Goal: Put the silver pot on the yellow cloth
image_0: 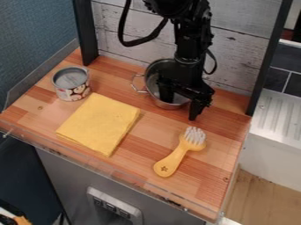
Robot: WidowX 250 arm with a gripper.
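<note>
Nearest the camera on the wooden worktop (138,151) I have a yellow-handled brush (178,152), its white bristles pointing far and slightly right. The round silver metal pot (153,83) sits at the far side, right of and apart from the folded yellow cloth (100,123). Its wire-loop handle (138,83) points left, setting the handle axis roughly left to right; I cannot confirm any tilt. My black gripper (180,109) is at the pot, jaws spread: left jaw within the rim, right jaw outside it. A short cylindrical can (71,83) stands far left.
</note>
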